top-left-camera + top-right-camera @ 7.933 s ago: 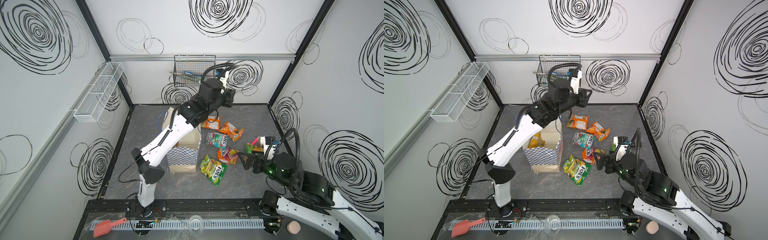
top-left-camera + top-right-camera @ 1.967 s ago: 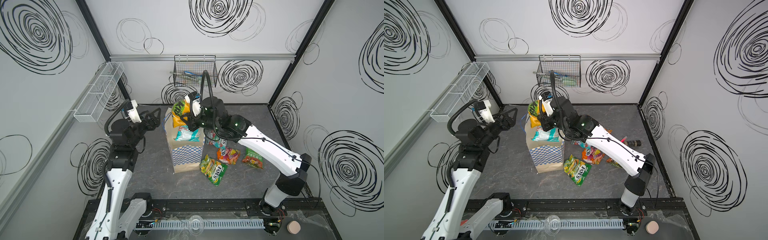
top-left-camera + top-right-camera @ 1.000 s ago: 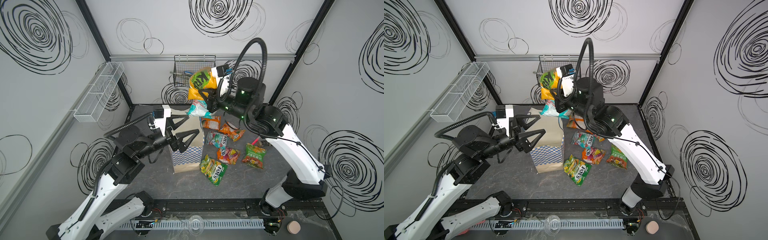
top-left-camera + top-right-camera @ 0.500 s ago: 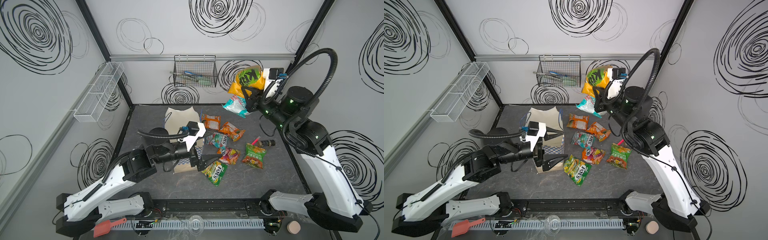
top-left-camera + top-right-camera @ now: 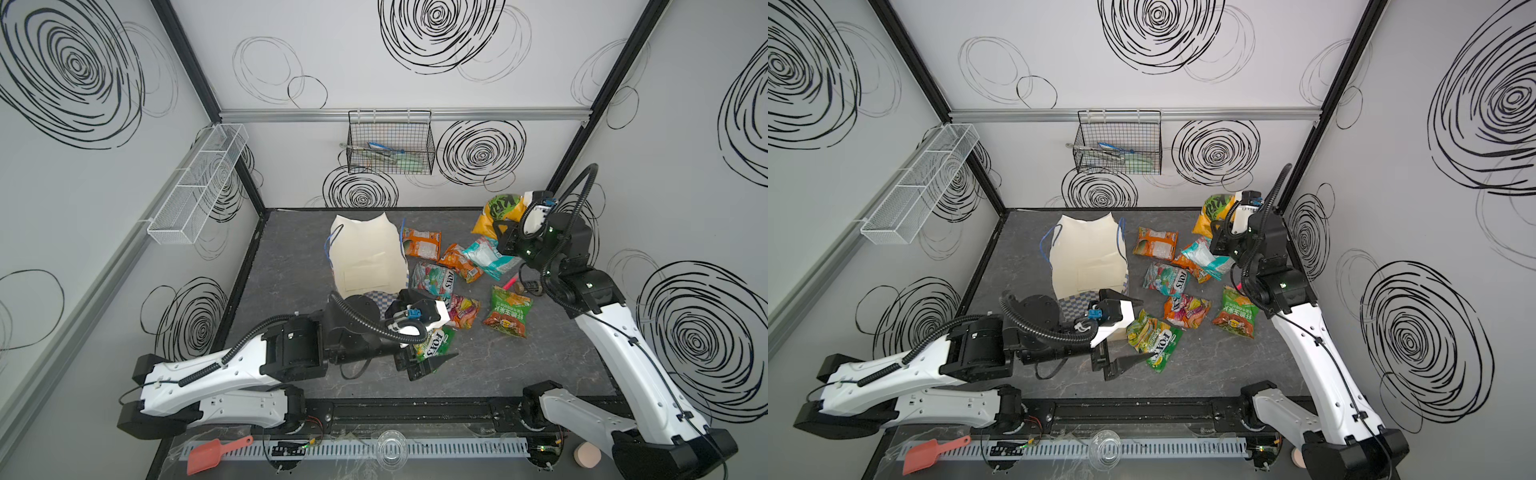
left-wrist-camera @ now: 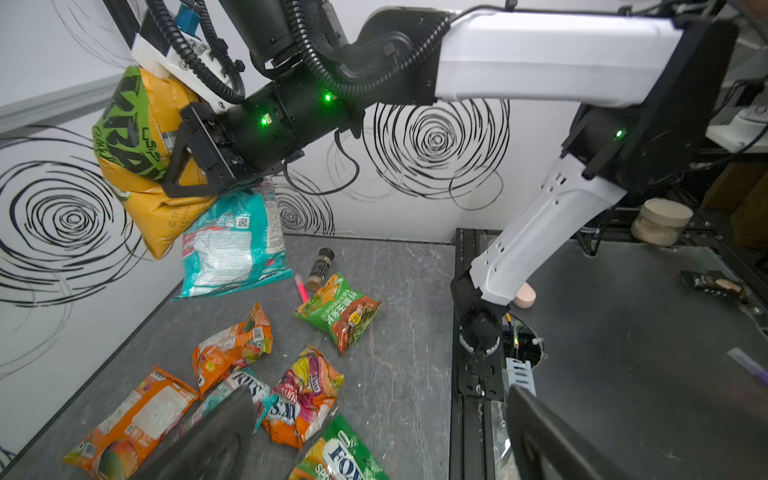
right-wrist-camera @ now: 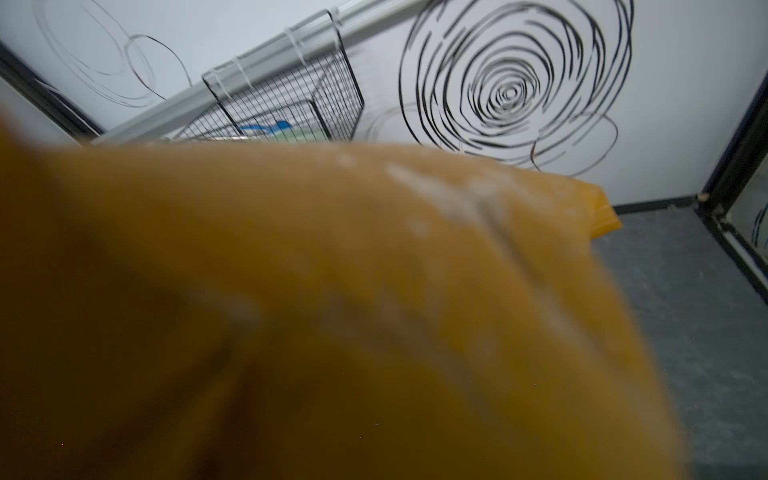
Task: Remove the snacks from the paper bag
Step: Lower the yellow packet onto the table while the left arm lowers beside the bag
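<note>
Held snacks: a yellow-gold packet [image 6: 137,137] and a teal packet [image 6: 232,245] hang clear of the table [image 5: 291,257] near the back right corner.
Snacks on table: six lie right of the bag. These are a large orange packet [image 5: 422,245], a small orange packet [image 5: 459,262], a teal-and-red FOX'S packet [image 5: 432,280], a pink packet [image 5: 463,311], a green packet with Chinese print [image 5: 507,311] and a green FOX'S packet [image 5: 1158,340] nearest the front.
Bag: the paper bag [image 5: 365,253] is left of the packets, cream inside toward the camera and blue cord handles [image 5: 1046,245] toward the back. Its checkered band faces the front, partly hidden by the left arm [image 5: 249,365]. It stands upright with its top open.
Grip, right: the right gripper [image 6: 174,187] is clenched on the yellow-gold packet. The teal packet's upper edge sits at the same grip.
Grip, left: the left gripper [image 5: 1142,328] is released and spread wide, holding nothing, over the green FOX'S packet by the bag's base.
Other items: a pink marker [image 5: 510,283] and a small dark jar [image 5: 530,286] lie just beside each other, near the green packet with Chinese print.
</note>
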### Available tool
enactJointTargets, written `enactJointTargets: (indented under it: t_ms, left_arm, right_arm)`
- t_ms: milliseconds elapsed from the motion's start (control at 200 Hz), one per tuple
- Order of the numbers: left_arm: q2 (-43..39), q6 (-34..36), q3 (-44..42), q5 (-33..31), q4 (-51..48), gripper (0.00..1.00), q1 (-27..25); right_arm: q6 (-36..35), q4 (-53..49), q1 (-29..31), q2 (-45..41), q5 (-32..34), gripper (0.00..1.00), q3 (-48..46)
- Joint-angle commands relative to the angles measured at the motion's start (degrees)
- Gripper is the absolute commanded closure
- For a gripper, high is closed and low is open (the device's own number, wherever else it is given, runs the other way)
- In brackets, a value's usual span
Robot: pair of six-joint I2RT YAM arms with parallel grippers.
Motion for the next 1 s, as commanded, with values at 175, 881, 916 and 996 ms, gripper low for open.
enactJointTargets:
  t_ms: [175,881,916,996]
  left_arm:
    - [-3.8,-2.5,-6.7,-4.1,1.3,0.04,-0.5]
    - [-7.4,-5.3,-11.5,-7.8,3.6,0.04,-0.3]
    - [-7.4,-5.5,-11.6,-7.8,3.7,0.04,-0.4]
    - [-7.2,-5.6,-11.5,-7.6,3.5,0.04,-0.4]
  right_arm:
    - [2.4,13.6,-7.2,1.8,-6.0,1.0,-11.1]
    - [2.5,16.0,-9.0,22.1,-4.7,0.86,-15.2]
    - [2.6,16.0,-9.0,22.9,-4.7,0.83,-14.9]
    - [3.2,16.8,-9.0,24.4,-5.6,0.78,-14.6]
